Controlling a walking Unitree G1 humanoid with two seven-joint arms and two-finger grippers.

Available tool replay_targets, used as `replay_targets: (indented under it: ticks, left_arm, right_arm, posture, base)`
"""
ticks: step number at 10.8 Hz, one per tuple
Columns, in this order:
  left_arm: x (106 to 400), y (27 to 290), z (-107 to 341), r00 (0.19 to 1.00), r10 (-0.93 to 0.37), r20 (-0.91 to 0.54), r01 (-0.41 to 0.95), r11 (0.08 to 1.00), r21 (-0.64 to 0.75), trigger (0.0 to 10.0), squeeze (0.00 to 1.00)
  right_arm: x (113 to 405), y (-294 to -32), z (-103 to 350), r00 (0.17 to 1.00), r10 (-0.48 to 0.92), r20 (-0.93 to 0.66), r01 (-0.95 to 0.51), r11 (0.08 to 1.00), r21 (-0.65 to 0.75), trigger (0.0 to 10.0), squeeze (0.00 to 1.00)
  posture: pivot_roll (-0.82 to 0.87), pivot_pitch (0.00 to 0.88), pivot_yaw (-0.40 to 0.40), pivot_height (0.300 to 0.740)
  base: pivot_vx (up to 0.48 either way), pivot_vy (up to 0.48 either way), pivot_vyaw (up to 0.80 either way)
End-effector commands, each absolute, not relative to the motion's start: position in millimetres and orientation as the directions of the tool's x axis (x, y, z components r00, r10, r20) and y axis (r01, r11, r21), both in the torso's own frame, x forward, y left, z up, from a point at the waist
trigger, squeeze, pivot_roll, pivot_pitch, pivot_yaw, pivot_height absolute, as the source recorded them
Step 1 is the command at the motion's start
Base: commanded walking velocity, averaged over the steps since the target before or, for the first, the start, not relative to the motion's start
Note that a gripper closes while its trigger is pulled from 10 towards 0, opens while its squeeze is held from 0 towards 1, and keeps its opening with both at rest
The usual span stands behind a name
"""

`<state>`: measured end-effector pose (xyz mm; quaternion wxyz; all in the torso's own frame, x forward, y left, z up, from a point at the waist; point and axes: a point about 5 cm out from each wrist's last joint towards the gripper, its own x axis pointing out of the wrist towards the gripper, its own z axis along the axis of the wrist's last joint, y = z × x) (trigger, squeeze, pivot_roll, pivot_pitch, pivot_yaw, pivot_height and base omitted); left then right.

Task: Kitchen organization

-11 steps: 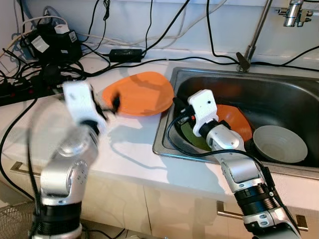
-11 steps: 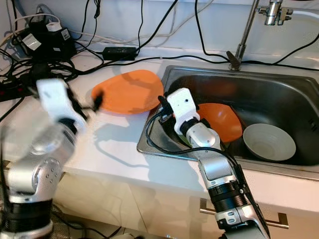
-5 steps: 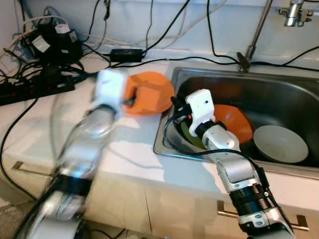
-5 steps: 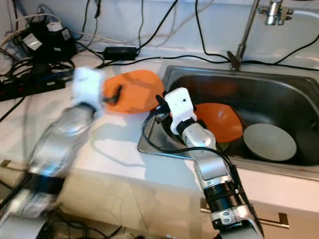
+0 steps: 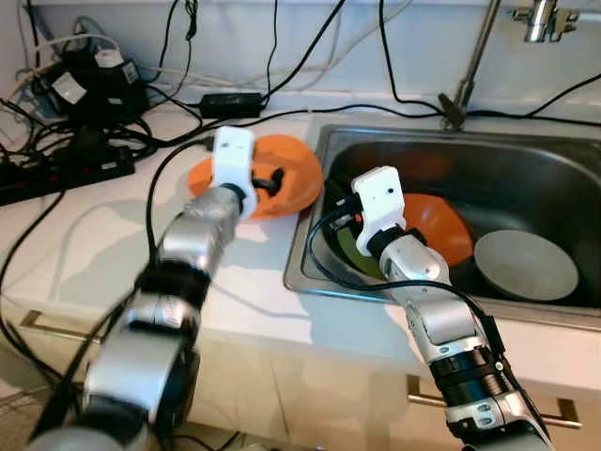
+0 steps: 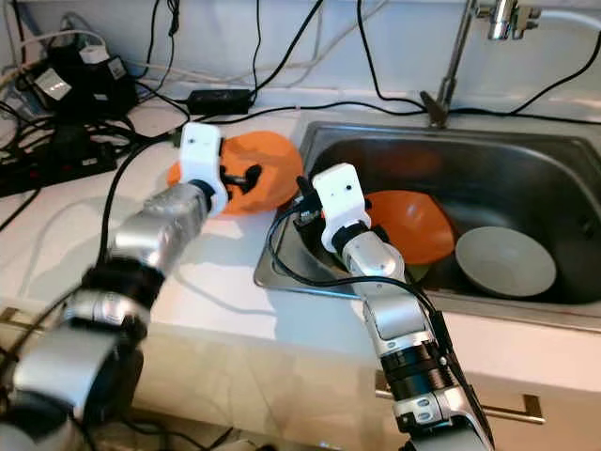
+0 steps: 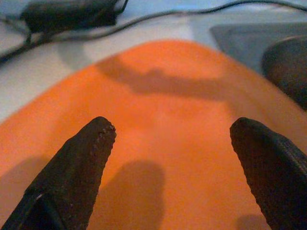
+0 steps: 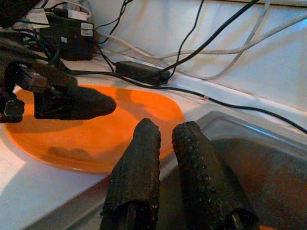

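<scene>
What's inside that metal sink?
Inside the sink lie an orange bowl, tilted, and a grey bowl. Something dark green sits under the orange one, mostly covered by it and the right gripper, so I cannot identify it.

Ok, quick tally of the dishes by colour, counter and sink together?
Orange: 2, the plate on the counter under the left claw, the bowl in the sink.
Grey: 1, the bowl in the sink.
Green: 1, a dish mostly hidden behind the right arm.
Total: 4.
</scene>
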<state>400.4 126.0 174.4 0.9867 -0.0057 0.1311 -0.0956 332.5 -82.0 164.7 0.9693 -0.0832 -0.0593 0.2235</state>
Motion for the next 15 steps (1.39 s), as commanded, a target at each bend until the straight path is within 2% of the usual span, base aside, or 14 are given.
replay_targets:
  ticks: [1,5,7,9,11,15]
  left_arm:
    - [403,131,173,0.938,-0.181,-0.297,0.168,0.983,-0.069,10.0,0.00]
    - [399,139,154,0.879,-0.230,-0.417,0.214,0.973,-0.084,10.0,0.00]
    - [385,155,133,0.835,-0.226,-0.502,0.236,0.971,-0.044,10.0,0.00]
    - [372,164,127,0.810,-0.240,-0.536,0.242,0.968,-0.068,10.0,0.00]
    - [348,174,135,0.806,-0.242,-0.540,0.241,0.968,-0.075,10.0,0.00]
    - [282,167,146,0.763,-0.299,-0.573,0.279,0.952,-0.125,10.0,0.00]
  right_arm:
    - [333,-84,167,0.901,0.427,0.080,-0.407,0.894,-0.187,10.0,0.00]
    - [332,-86,164,0.907,0.415,0.069,-0.398,0.900,-0.175,10.0,0.00]
    - [332,-84,160,0.908,0.415,0.058,-0.402,0.901,-0.162,10.0,0.00]
    - [332,-81,160,0.904,0.424,0.060,-0.411,0.898,-0.156,10.0,0.00]
    - [333,-80,160,0.900,0.431,0.056,-0.419,0.895,-0.154,10.0,0.00]
    - [333,-75,158,0.889,0.457,0.041,-0.447,0.882,-0.151,10.0,0.00]
  posture:
    - [0.05,0.000,0.120,0.740]
    - [0.05,0.000,0.132,0.740]
    - [0.07,0.000,0.136,0.740]
    - [0.09,0.000,0.138,0.740]
    - [0.11,0.000,0.134,0.740]
    - [0.16,0.000,0.113,0.740]
  base:
    - [0.000,0.000,0.00]
    - [0.000,0.000,0.00]
    - [0.000,0.000,0.00]
    - [0.000,0.000,0.00]
    - [0.000,0.000,0.00]
    - [0.000,0.000,0.00]
